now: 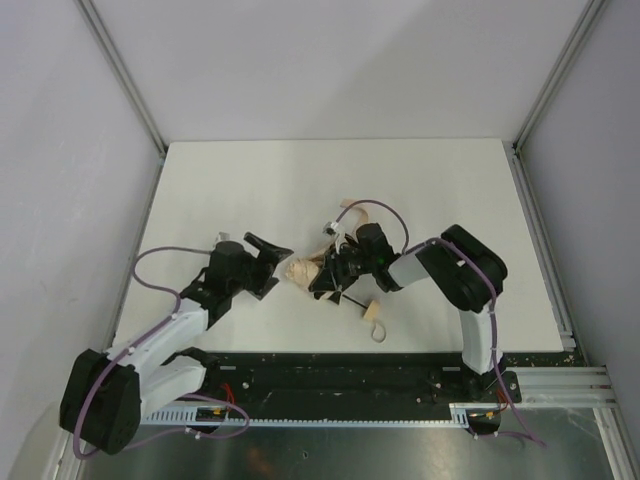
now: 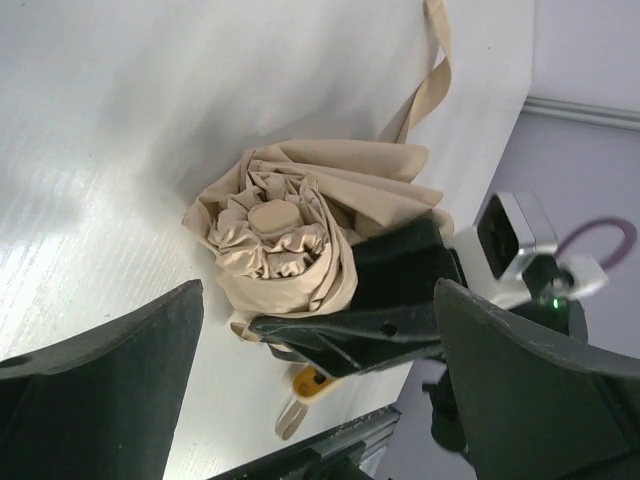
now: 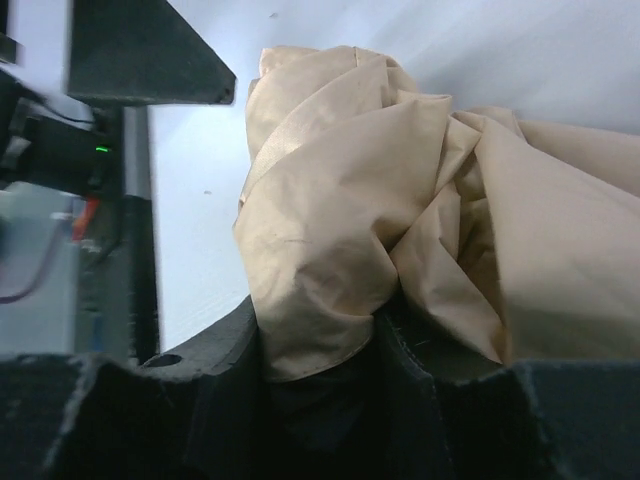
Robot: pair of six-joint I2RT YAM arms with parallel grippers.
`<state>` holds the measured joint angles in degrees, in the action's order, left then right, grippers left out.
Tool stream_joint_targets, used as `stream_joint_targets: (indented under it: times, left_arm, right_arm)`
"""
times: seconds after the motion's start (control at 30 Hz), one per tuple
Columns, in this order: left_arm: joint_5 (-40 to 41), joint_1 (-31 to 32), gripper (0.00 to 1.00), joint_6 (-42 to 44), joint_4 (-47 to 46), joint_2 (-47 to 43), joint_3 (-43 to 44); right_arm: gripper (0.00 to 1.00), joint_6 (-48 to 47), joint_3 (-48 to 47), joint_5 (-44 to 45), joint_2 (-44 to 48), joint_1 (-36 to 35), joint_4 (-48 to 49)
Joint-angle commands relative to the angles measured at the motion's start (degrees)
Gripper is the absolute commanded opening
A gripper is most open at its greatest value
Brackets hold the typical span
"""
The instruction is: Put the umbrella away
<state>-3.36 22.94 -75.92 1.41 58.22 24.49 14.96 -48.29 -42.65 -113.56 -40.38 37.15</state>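
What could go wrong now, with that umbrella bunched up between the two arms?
1. The right pincer seems to grip only loose cloth of the umbrella, so the folds could slip out or unroll.
2. The left pincer stands wide open beside the bundle, giving no support if it shifts.
3. The loose strap trails across the table and could snag.
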Motion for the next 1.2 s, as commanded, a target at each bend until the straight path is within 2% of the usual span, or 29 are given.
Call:
stream_joint_targets:
  times: [0.0,0.07,0.2,0.47,0.63,0.73,0.87,1.0,1.07,1.17]
  left_arm:
    - [-2.87,0.52,0.99,-1.60,-0.17,0.22,-1.87]
    - [-3.69,1.78,1.00,-2.72,-1.80,2.51,-1.78]
    - [-5.01,3.86,1.00,-6.15,-8.97,8.13,-2.38]
    - [-3.63,9.27,0.99,-11.24,-12.93,18.70,0.64]
    - [1.15,9.85,0.97,-11.02,-17.35,27.02,0.93]
    - [2.67,9.92,0.83,-9.19,-20.30,29.88,0.03]
    - [6.44,9.85,0.55,-7.83,-22.50,29.96,-3.24]
    - [8.17,9.84,0.22,-4.92,-24.16,29.68,-4.79]
    - [8.32,9.84,0.11,-4.10,-24.41,30.05,-5.04]
    - [8.07,9.84,0.05,-4.27,-24.43,30.87,-5.36]
  right_arm:
    - [0.00,16.36,2.90,-15.18,-10.59,2.15,1.52]
    - [0.00,21.43,2.69,-15.22,-12.82,2.61,4.86]
    - [0.00,24.14,1.69,-13.08,-14.83,2.80,3.33]
    - [0.00,21.01,-0.25,-10.62,-14.54,2.81,-2.57]
    - [0.00,17.14,-2.33,-9.36,-13.27,2.46,-8.38]
    - [0.00,12.50,-3.95,-7.46,-12.04,2.00,-14.76]
    - [0.04,7.87,-4.25,-5.79,-9.52,1.47,-18.97]
    - [0.09,3.83,-5.35,-2.95,-6.74,0.73,-23.40]
    - [0.17,1.45,-6.95,-0.47,-4.87,0.10,-27.38]
    - [0.34,-1.53,-10.93,3.11,-0.97,-0.45,-34.49]
